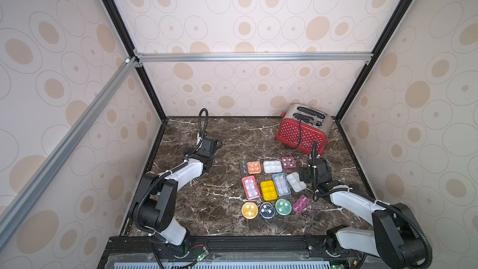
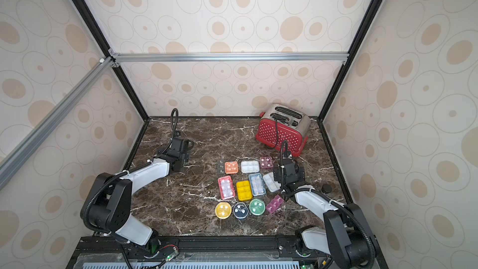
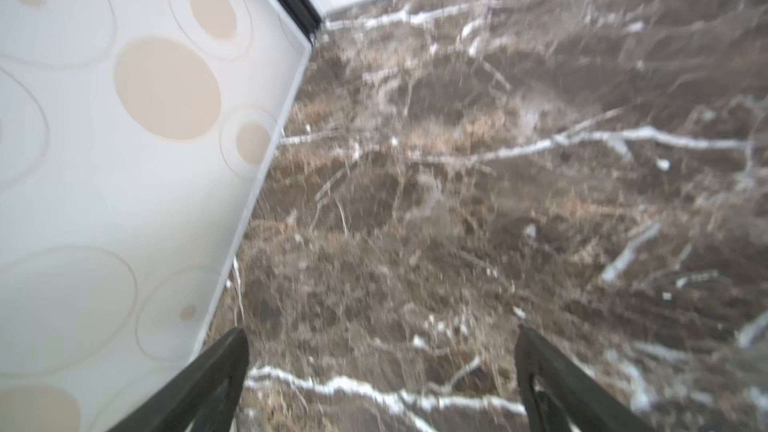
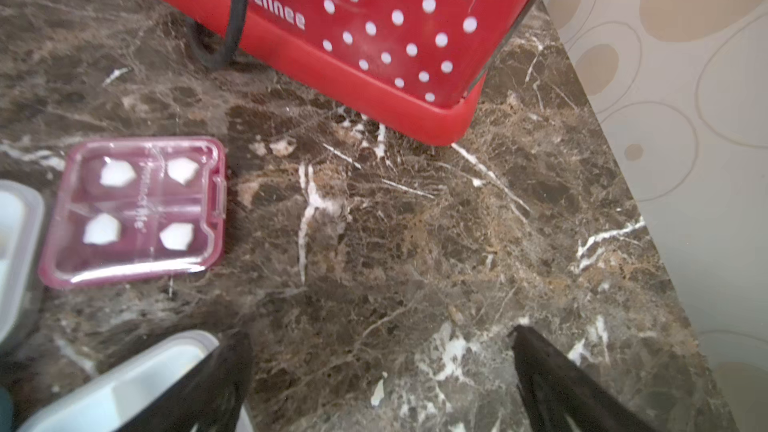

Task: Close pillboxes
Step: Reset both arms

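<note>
Nearest the robot's base, three round cases sit in a row on the marble tabletop [image 1: 207, 213]: the yellow round pillbox [image 1: 249, 210], the navy round pillbox [image 1: 267, 210] and the green round pillbox [image 1: 283, 206]. The purple rectangular pillbox [image 1: 300, 204] lies tilted just to their right.

Behind them is a second row: the red pillbox [image 1: 250, 187], the yellow rectangular pillbox [image 1: 269, 190], the blue pillbox [image 1: 281, 184] and the white tilted pillbox [image 1: 296, 181].

The right gripper [image 4: 380, 334] hangs just beside that last one. Its jaws are spread wide with only marble between them, and one finger overlaps the case's corner in the right wrist view, though I cannot tell whether it touches.

Farther back lie the orange square pillbox [image 1: 253, 167], the white pillbox [image 1: 272, 166] and the purple square pillbox [image 4: 135, 209], whose clear lid lies flat over four white pills.

The left gripper [image 3: 382, 336] is well apart from the cluster, near the left wall. Its jaws are also wide open and hold nothing.

Farthest off, in the back right corner, is the red toaster [image 1: 302, 130].
</note>
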